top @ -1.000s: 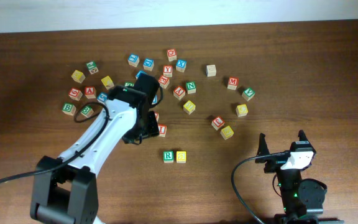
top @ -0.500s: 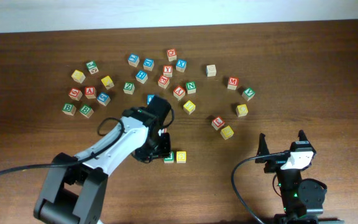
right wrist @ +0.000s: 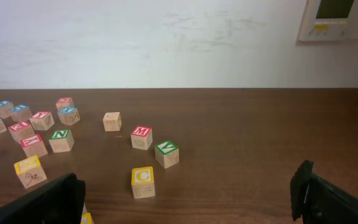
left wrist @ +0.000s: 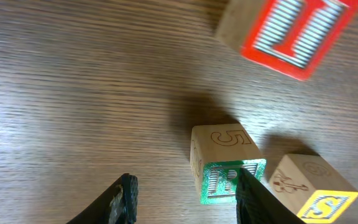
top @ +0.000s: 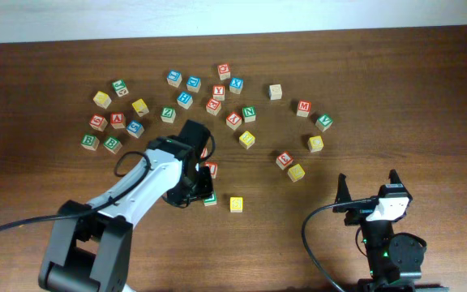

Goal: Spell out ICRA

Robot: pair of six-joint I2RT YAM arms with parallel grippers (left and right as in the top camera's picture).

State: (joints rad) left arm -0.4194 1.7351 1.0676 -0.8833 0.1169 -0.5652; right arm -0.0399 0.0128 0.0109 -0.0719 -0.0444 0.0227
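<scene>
Left pincer point(left wrist: 185, 194): jaws apart astride the green R cube point(left wrist: 225, 163) on the counter point(left wrist: 73, 93), one finger at its side | red I cube point(left wrist: 291, 31) just beyond, yellow cube point(left wrist: 316, 194) beside R | step, I judge: gripping R | next: I close squarely, then lift | right pincer point(right wrist: 188, 199): wide apart, empty.

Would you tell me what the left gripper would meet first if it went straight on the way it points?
Likely the R cube, between the fingers of the left gripper and close to one; depth is unclear.
</scene>
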